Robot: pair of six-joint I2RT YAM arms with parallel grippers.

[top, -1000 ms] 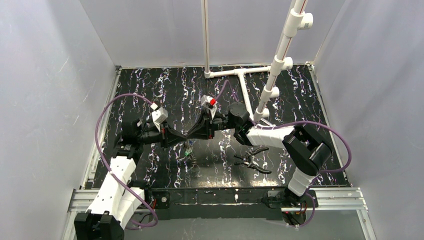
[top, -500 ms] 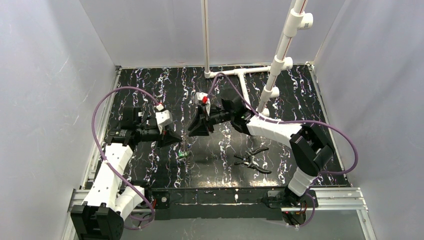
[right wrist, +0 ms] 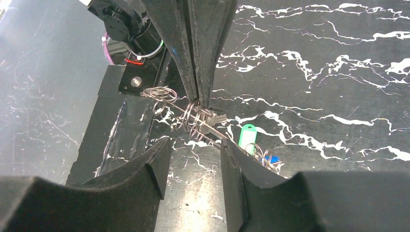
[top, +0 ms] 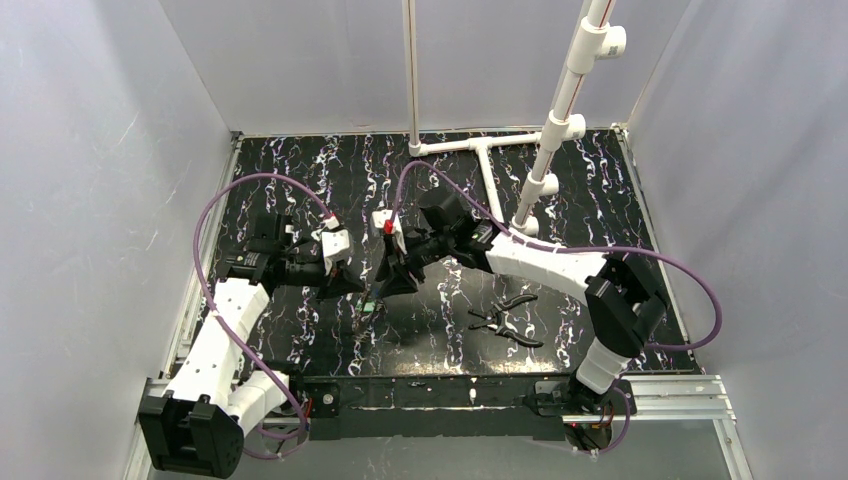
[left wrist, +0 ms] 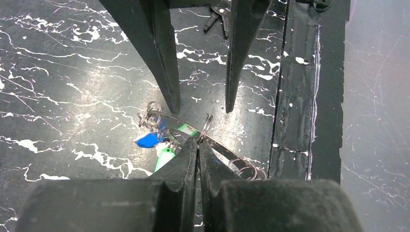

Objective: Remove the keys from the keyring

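Note:
My left gripper (left wrist: 198,140) is shut on a thin silvery keyring (left wrist: 207,126) and holds it above the black marbled table (top: 420,330). The keys hang from linked rings below it: a blue head (left wrist: 147,140) and a green head (left wrist: 164,157). My right gripper (right wrist: 194,142) is open, its jaws straddling the ring cluster (right wrist: 193,118) without touching it. The green key (right wrist: 247,135) and blue key (right wrist: 270,158) lie just beyond its right finger (right wrist: 232,164). In the top view the two grippers (top: 358,288) (top: 380,290) meet tip to tip over the keys (top: 367,308).
Black-handled pliers (top: 505,318) lie on the table right of the grippers. A white pipe frame (top: 480,150) stands at the back. The table's front edge and a metal rail (top: 450,390) are close below the keys. Grey walls enclose the sides.
The right arm has shifted left and toward the near edge. The right gripper let go, drew back from the ring, and now is open around it again. The left gripper stays shut.

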